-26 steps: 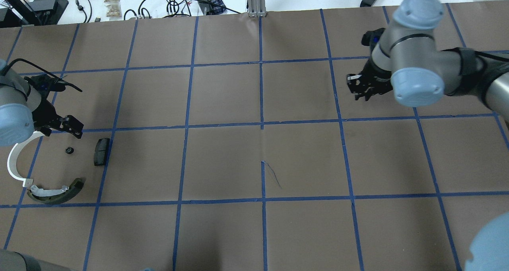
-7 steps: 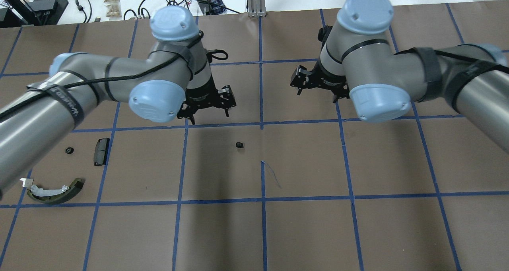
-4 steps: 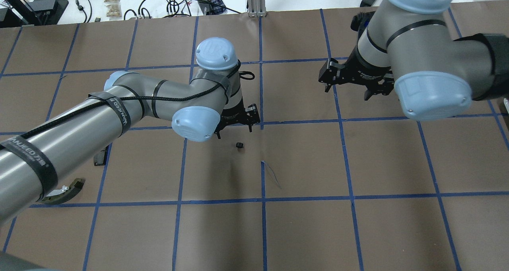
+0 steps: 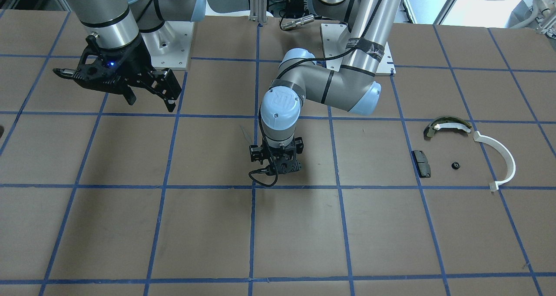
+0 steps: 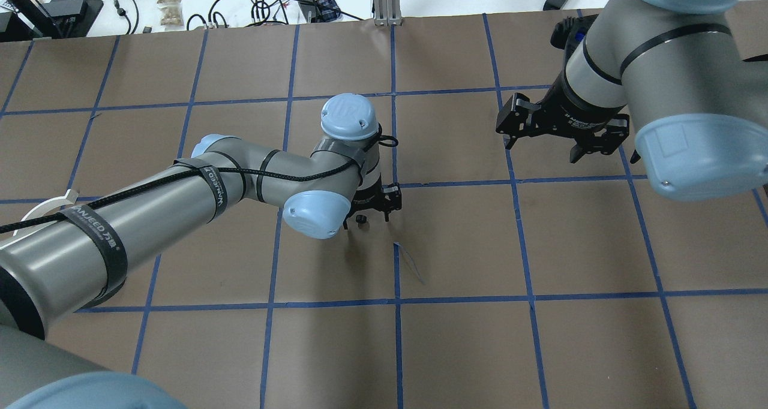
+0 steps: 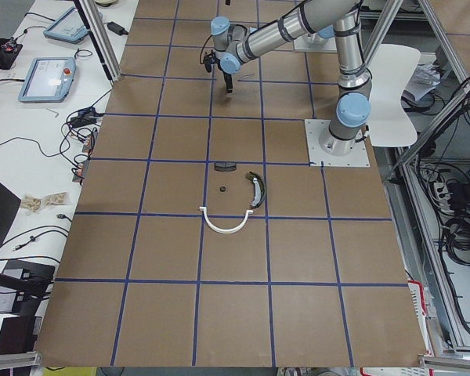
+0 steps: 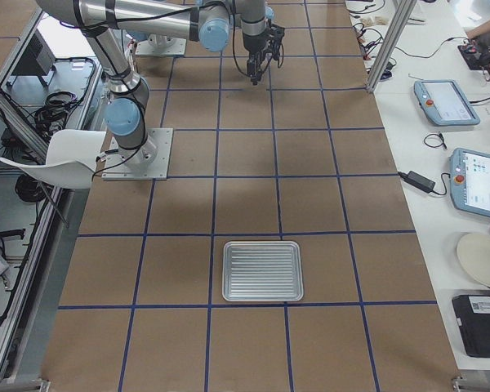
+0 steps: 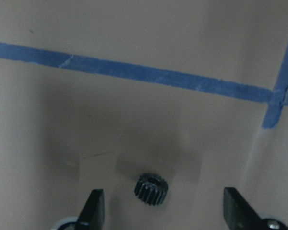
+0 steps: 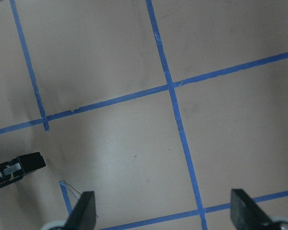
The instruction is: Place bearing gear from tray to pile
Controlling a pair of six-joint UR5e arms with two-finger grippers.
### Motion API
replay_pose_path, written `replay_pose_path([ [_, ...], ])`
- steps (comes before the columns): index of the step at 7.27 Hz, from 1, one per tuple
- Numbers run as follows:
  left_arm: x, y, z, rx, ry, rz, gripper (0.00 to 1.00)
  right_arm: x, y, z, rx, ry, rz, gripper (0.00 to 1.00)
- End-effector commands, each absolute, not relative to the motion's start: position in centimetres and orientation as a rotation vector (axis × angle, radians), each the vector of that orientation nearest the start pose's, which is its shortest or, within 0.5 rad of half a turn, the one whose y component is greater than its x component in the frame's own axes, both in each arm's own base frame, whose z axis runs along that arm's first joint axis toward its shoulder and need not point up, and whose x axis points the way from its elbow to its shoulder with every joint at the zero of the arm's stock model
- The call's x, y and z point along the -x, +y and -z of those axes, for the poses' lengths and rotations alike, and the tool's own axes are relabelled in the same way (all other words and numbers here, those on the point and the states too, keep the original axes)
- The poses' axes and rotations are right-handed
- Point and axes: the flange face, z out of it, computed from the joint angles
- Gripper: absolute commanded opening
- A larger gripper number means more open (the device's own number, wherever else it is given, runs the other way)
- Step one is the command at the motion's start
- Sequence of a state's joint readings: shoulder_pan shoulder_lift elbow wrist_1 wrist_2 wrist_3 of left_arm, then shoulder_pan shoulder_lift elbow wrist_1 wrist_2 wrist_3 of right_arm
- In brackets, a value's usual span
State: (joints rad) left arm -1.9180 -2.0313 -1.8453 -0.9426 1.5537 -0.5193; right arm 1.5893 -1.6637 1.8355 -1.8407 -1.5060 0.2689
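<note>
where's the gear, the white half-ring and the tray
gear (image 8: 151, 192), left wrist view, on its toothed side
white half-ring (image 4: 511, 158), front-facing view, on the outer bend of the arc
tray (image 7: 261, 270), exterior right view, on its bare ribbed floor

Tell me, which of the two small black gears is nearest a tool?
The mid-table gear, beneath the left tool; the other gear lies by the black pad.

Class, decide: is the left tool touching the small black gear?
Apart. Left wrist view: bare paper separates the gear from both fingers of the left tool.
</note>
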Motion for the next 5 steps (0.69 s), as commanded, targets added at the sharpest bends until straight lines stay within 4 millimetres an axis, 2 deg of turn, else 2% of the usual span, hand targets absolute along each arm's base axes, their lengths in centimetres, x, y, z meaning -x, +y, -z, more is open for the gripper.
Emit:
replay_pose_path([
  [1, 32.04, -48.76, -16.98, 0.261, 3.098, -0.153, 0.48, -14.81, -44.65, -42.91, -0.373, 3.045, 0.068, 1.00],
  [2, 32.01, -48.91, -17.10, 0.266, 3.100, -0.149, 0.42, -14.52, -44.48, -42.77, -0.320, 3.058, 0.024, 1.00],
  [3, 31.99, -49.12, -17.28, 0.285, 3.100, -0.142, 0.26, -14.55, -44.48, -42.77, -0.237, 3.063, 0.026, 1.00],
  [4, 31.79, -49.38, -17.51, 0.274, 3.112, -0.107, 0.08, -14.62, -44.47, -42.98, -0.231, 3.056, 0.030, 1.00],
  [5, 31.71, -49.70, -17.74, 0.274, 3.119, -0.086, 0.05, -14.36, -44.53, -43.16, -0.233, 3.075, 0.035, 1.00],
])
